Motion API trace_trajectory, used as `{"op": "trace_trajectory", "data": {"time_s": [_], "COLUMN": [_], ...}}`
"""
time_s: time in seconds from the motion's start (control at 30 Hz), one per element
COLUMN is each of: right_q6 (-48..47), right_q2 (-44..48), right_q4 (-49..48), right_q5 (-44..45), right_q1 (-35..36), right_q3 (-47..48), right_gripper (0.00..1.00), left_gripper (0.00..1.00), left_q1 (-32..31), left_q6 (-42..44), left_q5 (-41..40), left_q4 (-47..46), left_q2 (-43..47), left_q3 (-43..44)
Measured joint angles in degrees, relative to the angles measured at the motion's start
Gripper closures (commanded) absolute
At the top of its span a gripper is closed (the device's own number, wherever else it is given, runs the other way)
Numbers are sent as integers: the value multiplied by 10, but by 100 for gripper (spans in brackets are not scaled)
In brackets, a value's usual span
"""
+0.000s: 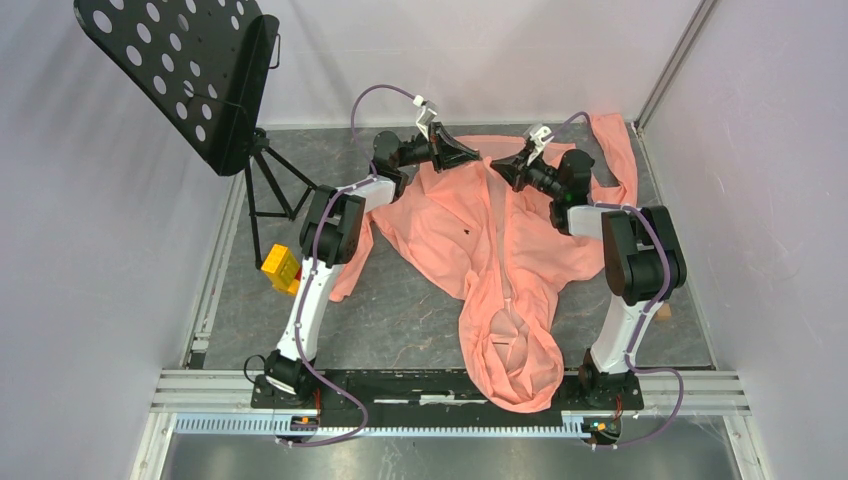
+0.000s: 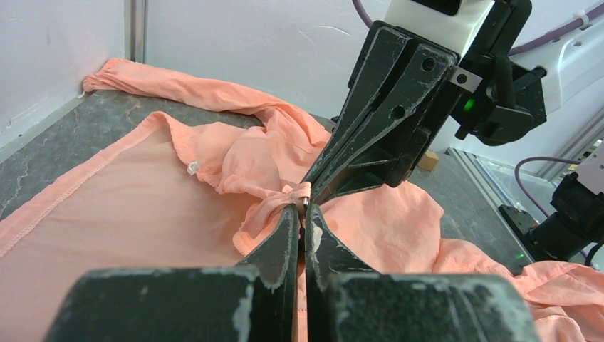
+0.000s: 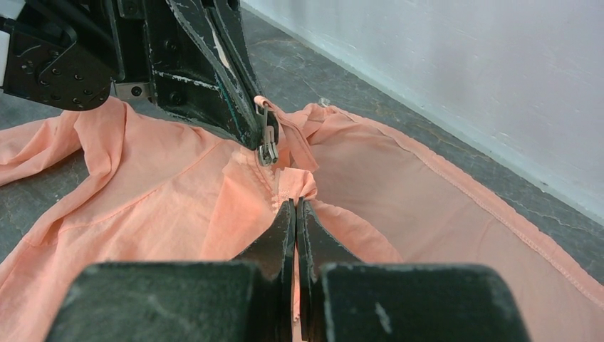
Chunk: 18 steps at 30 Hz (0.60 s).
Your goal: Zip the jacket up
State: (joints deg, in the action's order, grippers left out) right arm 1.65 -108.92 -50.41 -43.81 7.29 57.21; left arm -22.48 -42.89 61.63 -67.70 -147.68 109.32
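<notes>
Left hand (image 3: 255,139) is pinched shut on the salmon-pink thin-fabric hooded jacket (image 1: 440,225) at its hem, right where the small metal zipper slider (image 3: 267,148) hangs at the fingertips; right hand (image 3: 295,208) is likewise closed narrow on a fold of the same hem just beside the slider, so the 2 hands meet almost tip to tip.

That jacket lies spread on the dark grey stone-patterned surface (image 1: 400,310), hem at the far end under the hands, hood (image 1: 515,355) at the near edge between the 2 arm bases, 1 long sleeve (image 1: 615,140) trailing into the far right corner; the paler central zipper strip (image 1: 497,255) runs from hem to hood, with a small dark mark (image 1: 467,231) beside it.

By my reading this is the very start of the zipping; the slider sits at the hem end, so nearly the whole run is left to close; whether the 2 zipper halves are already seated in the slider I cannot tell. Next, the right hand would need to anchor the hem taut while the left draws the slider straight along the strip toward the hood, low and in line, lest the thin cloth bunch or catch.

Pale walls (image 1: 500,50) close the surface in; a black perforated music stand (image 1: 170,70) stands far left; a yellow block (image 1: 281,268) lies beside the left arm; an aluminium rail (image 1: 200,383) borders the near edge.
</notes>
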Motion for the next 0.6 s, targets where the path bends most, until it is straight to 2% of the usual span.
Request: {"op": "trace_trajectory", "data": {"time_s": [0.6], "right_q6": [0], "right_q2": [0], "right_q4": [-22], "right_q5": [9], "right_q1": [2], "right_q3": [0], "right_gripper": [100], "left_gripper": [98], "left_q1": [0], "left_q6": [1], "left_q5": [0], "left_q4": [35], "left_q2": [0], "left_q3": [1]}}
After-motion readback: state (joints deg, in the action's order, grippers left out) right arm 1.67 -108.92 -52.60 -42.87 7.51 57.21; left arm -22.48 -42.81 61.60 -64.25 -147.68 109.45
